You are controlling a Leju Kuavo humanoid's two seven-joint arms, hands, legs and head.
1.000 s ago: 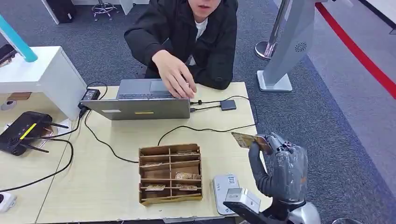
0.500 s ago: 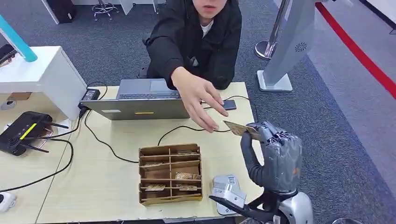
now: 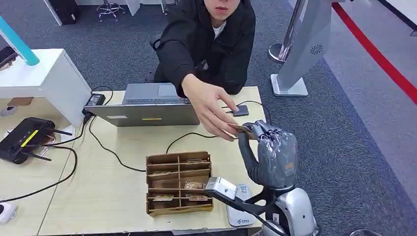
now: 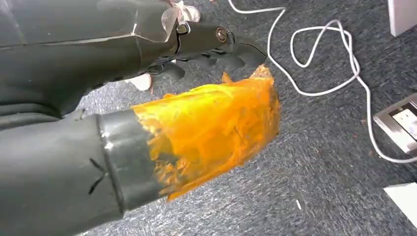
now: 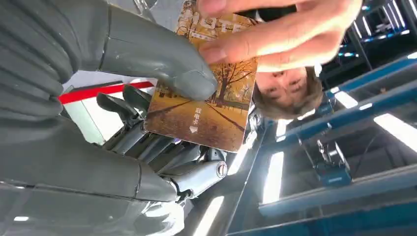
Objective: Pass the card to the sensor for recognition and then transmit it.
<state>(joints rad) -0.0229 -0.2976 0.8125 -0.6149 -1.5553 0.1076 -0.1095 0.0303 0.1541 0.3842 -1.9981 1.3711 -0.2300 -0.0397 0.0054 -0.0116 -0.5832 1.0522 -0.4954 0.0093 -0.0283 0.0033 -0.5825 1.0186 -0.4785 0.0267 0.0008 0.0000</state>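
Right hand holds the card raised over the table's far right side, thumb pinching it against the fingers so the free end sticks out for the person's hand, already gripping it. Card: autumn-tree picture, brown-orange, small print. Left hand hangs open, holding nothing

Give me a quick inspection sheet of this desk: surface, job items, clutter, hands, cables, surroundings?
Surface: pale wooden table.
Job's things: card pinched by the right hand, a person's hand gripping its other end; white card sensor near the table's front edge.
Clutter: cardboard divider box with a few cards, laptop, router.
Hands: right holds the card; left hand holds nothing, above carpet.
Cables: black leads across the table.
Surroundings: grey carpet, white kiosk stand.
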